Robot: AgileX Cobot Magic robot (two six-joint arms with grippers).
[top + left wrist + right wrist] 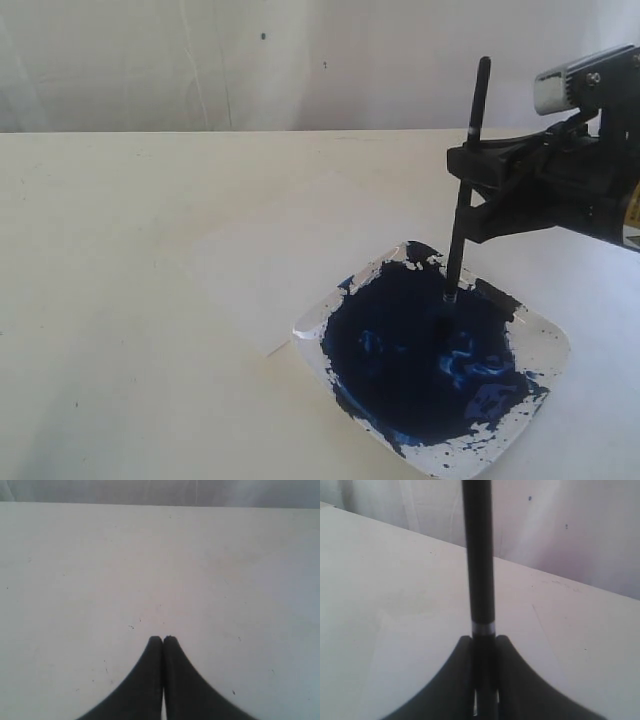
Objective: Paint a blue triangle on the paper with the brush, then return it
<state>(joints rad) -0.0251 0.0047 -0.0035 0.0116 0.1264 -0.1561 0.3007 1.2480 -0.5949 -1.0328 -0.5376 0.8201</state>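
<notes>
- ok so the right gripper [465, 180] is clamped around the brush [462, 235] about halfway up the handle. It's holding it nearly upright, and the wrist cam shows the jaws squeezed tight on the black shaft.
- the bristle end is dunked in the blue paint [420, 355], near the far side of the pool. So to me this looks like the loading-up step.
- the paint sits in a clear square dish [548, 345] on the right side of the table [150, 250], well away from the far edge.
- the left gripper [162, 639] is closed with nothing in it, moving over bare table.
- the paper [420, 650] is really hard to pick out, white on off-white. From the right wrist cam I can just see a slightly lighter sheet lying flat beyond the gripper.
- progress check: there's no blue triangle anywhere I can see, and not a single stroke on the paper.
- so I'd guess nearly everything is left: lift the brush out, carry it to the sheet, draw three sides, then put the brush back.
</notes>
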